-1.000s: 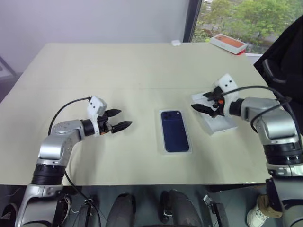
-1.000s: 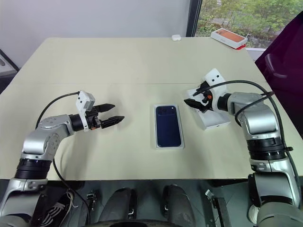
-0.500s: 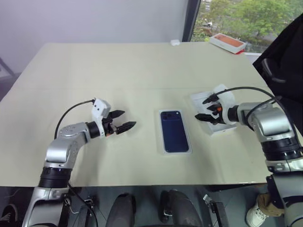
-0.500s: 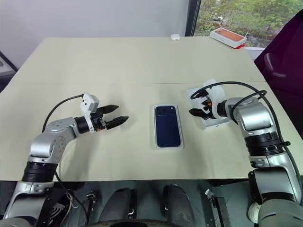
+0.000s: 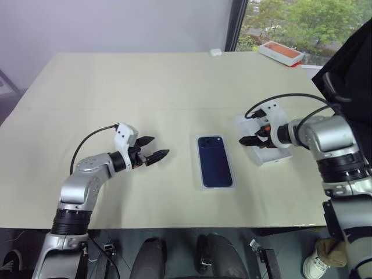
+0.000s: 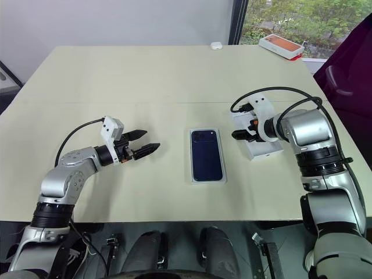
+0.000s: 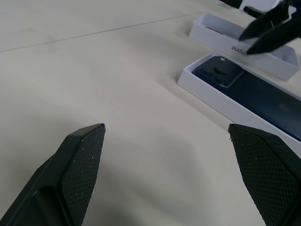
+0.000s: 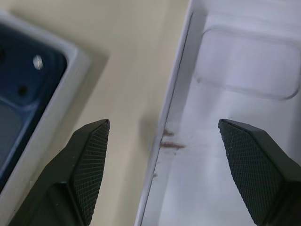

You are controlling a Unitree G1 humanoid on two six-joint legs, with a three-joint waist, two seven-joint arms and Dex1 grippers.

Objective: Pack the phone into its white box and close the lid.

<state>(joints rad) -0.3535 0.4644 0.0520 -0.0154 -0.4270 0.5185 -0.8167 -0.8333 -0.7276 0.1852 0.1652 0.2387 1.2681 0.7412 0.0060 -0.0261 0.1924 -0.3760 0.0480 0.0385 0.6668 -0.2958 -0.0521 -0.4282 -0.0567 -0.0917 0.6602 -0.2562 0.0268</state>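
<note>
The left gripper (image 5: 152,149) gapes empty left of the slim navy phone (image 5: 214,160), which lies in its shallow white box (image 5: 199,164): rigid, slick, best untouched. Right of it, the right gripper (image 6: 239,129) hangs unclenched over the light white cardboard lid (image 5: 267,148); grasp its long edges.

Box partly masked, far objects indistinct

The right gripper (image 5: 249,135) covers part of the white box (image 5: 268,154). In the right wrist view the phone (image 8: 16,101) runs off the frame edge. A small white item (image 6: 215,46) at the table's far edge is too small to identify.
</note>
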